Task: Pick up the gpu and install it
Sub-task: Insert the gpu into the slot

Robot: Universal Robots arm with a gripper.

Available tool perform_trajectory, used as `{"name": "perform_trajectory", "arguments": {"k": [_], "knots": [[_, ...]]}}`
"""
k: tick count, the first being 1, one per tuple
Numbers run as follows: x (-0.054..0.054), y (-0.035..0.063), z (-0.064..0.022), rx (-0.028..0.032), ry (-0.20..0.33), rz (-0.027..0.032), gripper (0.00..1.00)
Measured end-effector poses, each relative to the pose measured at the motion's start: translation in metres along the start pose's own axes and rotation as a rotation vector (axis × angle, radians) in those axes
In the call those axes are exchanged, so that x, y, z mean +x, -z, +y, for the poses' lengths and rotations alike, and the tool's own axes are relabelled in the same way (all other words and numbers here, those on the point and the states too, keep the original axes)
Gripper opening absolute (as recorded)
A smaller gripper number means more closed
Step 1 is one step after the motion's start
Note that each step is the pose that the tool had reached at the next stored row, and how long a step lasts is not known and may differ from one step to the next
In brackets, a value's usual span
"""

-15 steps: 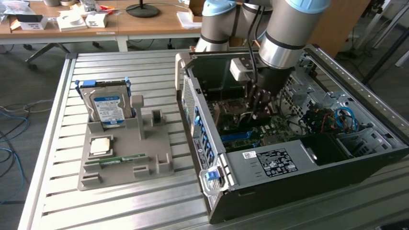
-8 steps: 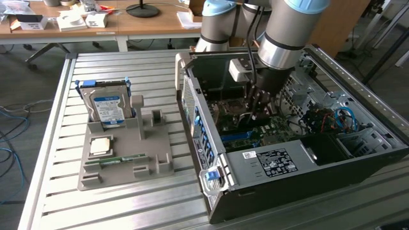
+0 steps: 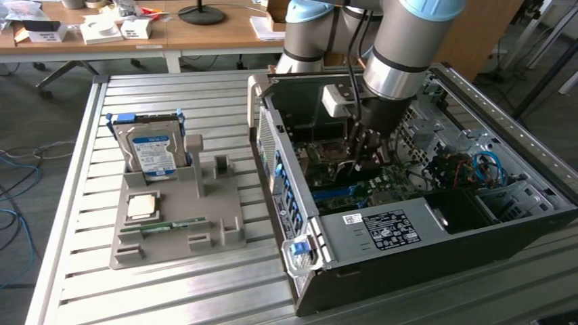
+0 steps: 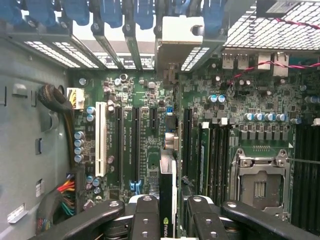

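Grip check: your end effector (image 4: 171, 212) is pinching the gpu (image 4: 167, 186) across its two faces, with the fingers (image 4: 145, 215) pressed onto it from either side. In the wrist view you see the card edge-on, with a green logo on the strip between the pads. Held this way it stands upright to the motherboard (image 4: 130, 90), one edge pointing at the board. That is the attitude a card needs to enter a slot. It runs parallel to the long black slots (image 4: 136, 145) and lies just beside them, on the side of the processor socket (image 4: 260, 187).

Position: in the exterior view the arm reaches down into the open computer case (image 3: 388, 229). The case lies on its side on the slatted tabletop (image 3: 181, 291), so the board faces up toward the arm. The grey tray (image 3: 185, 196) beside the case carries the hard drive (image 3: 151, 152) and the memory stick (image 3: 162, 225).

Not resolved: the card's lower edge is hidden behind its own body and the fingers. You cannot tell whether it touches a slot, or which slot it lines up with. Edge-on, its faces are turned away from the wrist camera. Judgement: pick-up done, seating unconfirmed.
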State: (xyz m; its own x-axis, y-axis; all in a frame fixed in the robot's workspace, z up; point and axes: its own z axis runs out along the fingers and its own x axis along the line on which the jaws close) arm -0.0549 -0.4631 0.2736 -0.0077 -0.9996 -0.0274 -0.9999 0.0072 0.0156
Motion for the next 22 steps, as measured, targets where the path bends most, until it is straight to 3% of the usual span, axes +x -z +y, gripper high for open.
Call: {"name": "perform_trajectory", "arguments": {"k": [22], "knots": [[0.0001,-0.0038,0.0071,0.0003,0.000,-0.0003,0.26]]}}
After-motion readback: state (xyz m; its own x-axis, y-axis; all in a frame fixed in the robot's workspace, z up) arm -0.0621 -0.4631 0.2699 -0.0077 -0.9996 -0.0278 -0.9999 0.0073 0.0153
